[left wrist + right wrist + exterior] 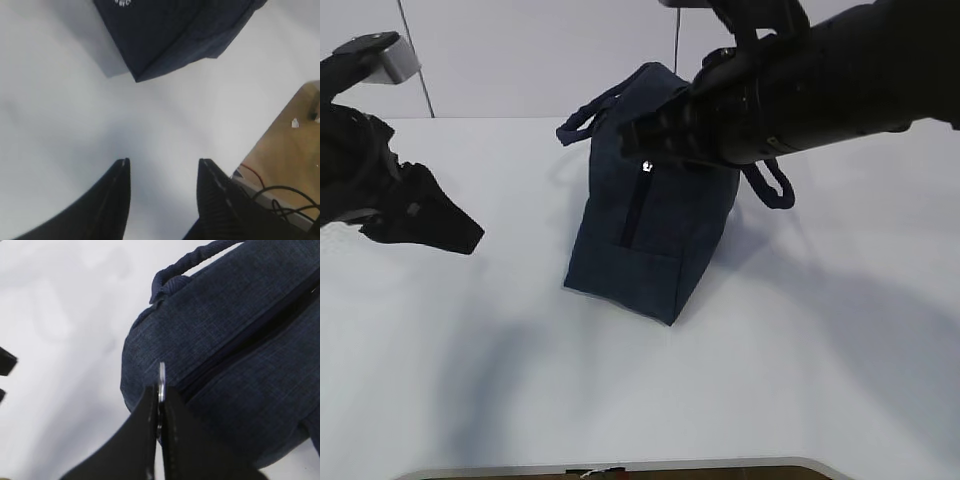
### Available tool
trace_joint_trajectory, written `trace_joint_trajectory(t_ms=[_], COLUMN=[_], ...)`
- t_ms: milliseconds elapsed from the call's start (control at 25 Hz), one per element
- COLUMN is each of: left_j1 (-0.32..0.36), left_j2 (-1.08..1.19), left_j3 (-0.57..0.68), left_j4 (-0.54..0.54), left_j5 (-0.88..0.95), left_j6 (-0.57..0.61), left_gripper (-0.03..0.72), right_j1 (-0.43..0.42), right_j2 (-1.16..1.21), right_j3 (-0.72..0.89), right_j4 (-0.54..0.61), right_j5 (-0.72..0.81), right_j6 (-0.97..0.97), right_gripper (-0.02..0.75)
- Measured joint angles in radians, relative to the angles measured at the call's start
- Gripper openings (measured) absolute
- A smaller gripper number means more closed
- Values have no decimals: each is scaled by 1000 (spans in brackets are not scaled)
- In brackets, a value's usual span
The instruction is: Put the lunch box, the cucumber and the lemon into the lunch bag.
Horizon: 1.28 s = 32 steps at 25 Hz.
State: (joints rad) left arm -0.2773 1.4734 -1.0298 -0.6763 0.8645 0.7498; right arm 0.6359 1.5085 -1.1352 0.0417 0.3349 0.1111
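1. Lunch bag (645, 235): a dark navy fabric bag standing upright on the white table (520, 380), near the table's middle; this is the landmark for all entries below. The exterior view faces one narrow end panel, which carries a short vertical zipper seam.
2. Loop handles: one padded handle (582, 120) arches off the bag's top on its far-left side; a second handle (775, 185) hangs off the right side, partly behind the right arm.
3. Top zipper (260, 322): in the right wrist view it runs as a dark line along the bag's upper face, ending at the silver ring pull (162, 380).
4. Right gripper (159, 405): lowered onto the top of the bag at the end facing the exterior camera, its two fingers pressed together and pinching the ring pull, whose thin metal edge stands up between the fingertips.
5. Left gripper (162, 172): well to the left of the bag and apart from it, above bare table; its fingers are spread, with nothing between them.
6. Bag corner in the left wrist view: a lower corner of the bag lies ahead of the parted left fingers, with part of a white printed logo (121, 2) at the frame's top edge.
7. Table edge (270, 135): to the right of the left gripper, with a wooden floor and dark cables beyond.
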Motion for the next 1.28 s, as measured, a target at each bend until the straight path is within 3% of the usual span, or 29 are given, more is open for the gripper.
trace_joint_trajectory(t_ms=[200, 480, 880, 1120, 1280], left_j1=[0, -31, -187, -214, -221], left_j2=[0, 5, 92, 137, 165], left_j3=[48, 55, 55, 55, 55], left_j4=[-132, -259, -322, -344, -439], left_j5=[-99, -192, -303, -378, -395], left_j6=[187, 362, 449, 468, 550], left_gripper=[319, 319, 319, 319, 319], right_j1=[0, 0, 0, 0, 0], right_j2=[0, 0, 0, 0, 0], right_j3=[-16, -21, -21, -21, -21], right_j4=[35, 83, 85, 90, 90], right_j5=[38, 57, 73, 73, 73], right_j6=[0, 0, 1, 1, 1], right_gripper=[5, 5, 5, 5, 5])
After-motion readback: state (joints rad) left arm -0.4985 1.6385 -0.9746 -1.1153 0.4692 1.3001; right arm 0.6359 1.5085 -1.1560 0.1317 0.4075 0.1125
